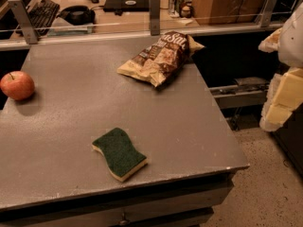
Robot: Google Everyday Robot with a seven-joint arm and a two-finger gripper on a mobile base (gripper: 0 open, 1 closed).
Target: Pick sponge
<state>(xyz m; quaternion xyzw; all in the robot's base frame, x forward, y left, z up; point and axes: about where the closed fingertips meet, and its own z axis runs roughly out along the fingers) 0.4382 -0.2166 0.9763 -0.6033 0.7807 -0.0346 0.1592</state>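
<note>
The sponge (119, 153) lies flat on the grey table (85, 103), near the front edge and a little left of its middle. Its dark green scouring side faces up, and the pale yellow foam shows along its front rim. Nothing touches it. My gripper (283, 82), with pale yellow foam pads, hangs at the far right edge of the view. It is off the table, beyond the table's right side, higher than the sponge and well to its right. It holds nothing that I can see.
A brown and tan snack bag (161, 56) lies at the table's back right. A red apple (17, 85) sits at the left edge. A glass rail with metal posts (154, 13) runs behind the table. Speckled floor (265, 193) lies to the right.
</note>
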